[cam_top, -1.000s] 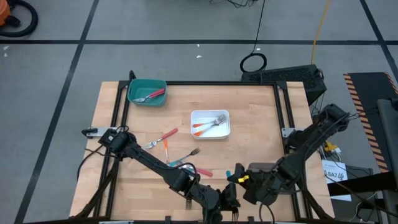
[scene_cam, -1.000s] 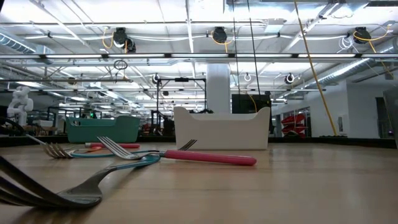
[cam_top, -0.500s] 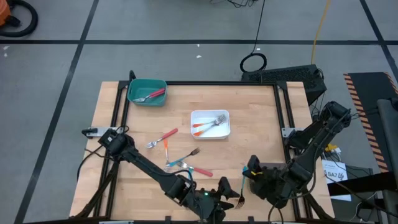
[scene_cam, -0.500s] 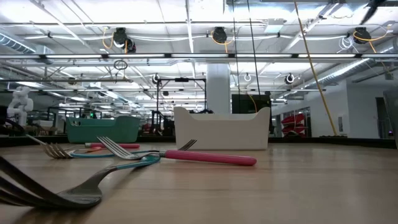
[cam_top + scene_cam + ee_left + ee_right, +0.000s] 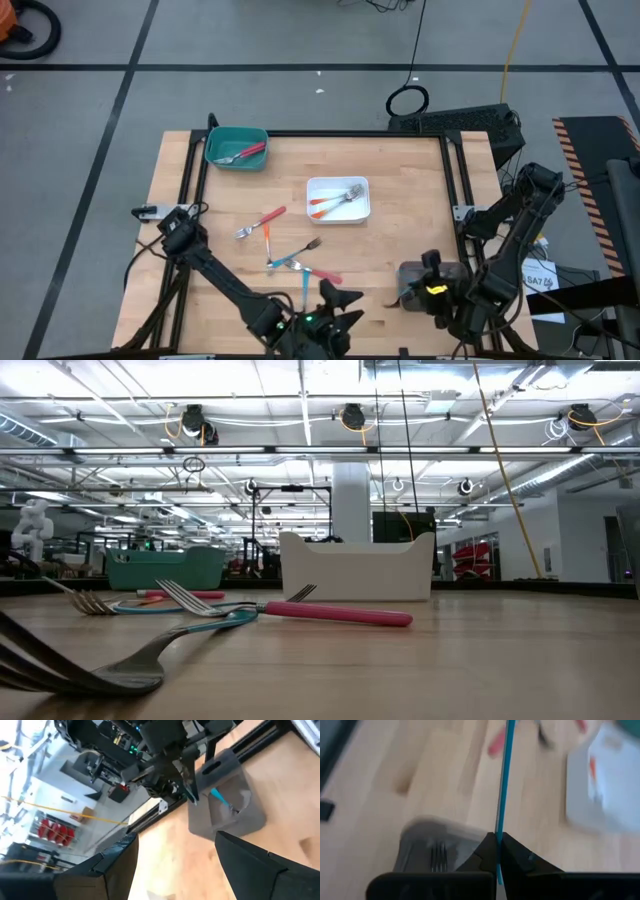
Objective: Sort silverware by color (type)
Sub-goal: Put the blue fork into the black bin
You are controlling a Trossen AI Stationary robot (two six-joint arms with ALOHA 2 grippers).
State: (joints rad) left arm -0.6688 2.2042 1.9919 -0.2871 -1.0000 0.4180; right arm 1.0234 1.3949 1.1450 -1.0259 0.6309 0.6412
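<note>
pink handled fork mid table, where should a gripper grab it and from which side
Grip the pink plastic-handled metal fork at the free end of its handle, coming straight down from above: it lies flat on the wooden table, and its head end crosses a teal-handled fork, so that end is crowded.

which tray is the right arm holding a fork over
The grey tray near the table's front right corner. The right gripper pinches a blue-handled fork above it; the white tray and teal tray sit farther back.
</note>
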